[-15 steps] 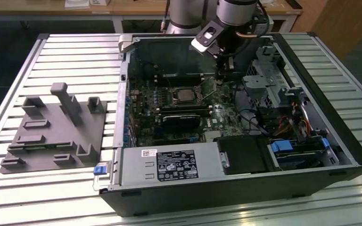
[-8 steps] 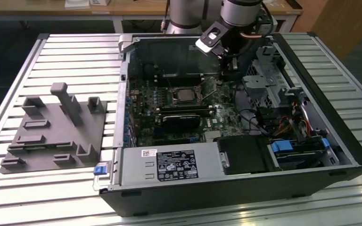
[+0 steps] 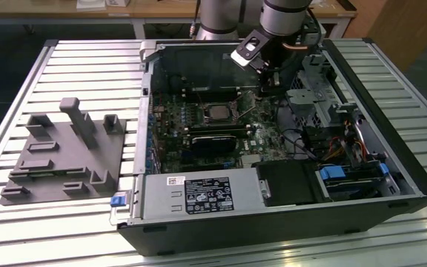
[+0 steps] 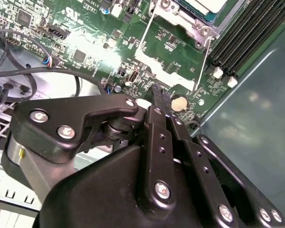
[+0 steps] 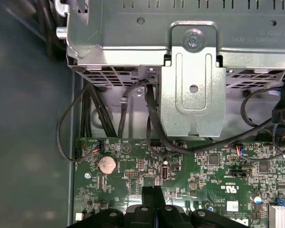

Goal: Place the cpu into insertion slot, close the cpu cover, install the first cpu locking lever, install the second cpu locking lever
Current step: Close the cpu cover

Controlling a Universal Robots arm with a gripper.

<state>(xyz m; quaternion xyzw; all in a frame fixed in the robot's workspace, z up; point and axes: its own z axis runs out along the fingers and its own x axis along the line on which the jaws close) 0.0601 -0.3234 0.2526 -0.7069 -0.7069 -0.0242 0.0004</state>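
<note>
Gripper (image 4: 157, 92) jaws sit clenched on nothing near the lever (image 4: 203, 64), a thin springy wire probably best pushed near its end.

A lab workshop: opened computer case (image 3: 273, 231) on a slatted metal bench (image 3: 87, 61), wooden desks (image 3: 162, 8) behind.

The cpu (image 3: 215, 113), a small square chip with a pale silvery top, lay flat in its socket on the motherboard (image 3: 170, 125). The cpu cover (image 4: 185, 21), a thin silvery frame, lay around it, with a thin wire lever (image 4: 203, 64) alongside.
</note>
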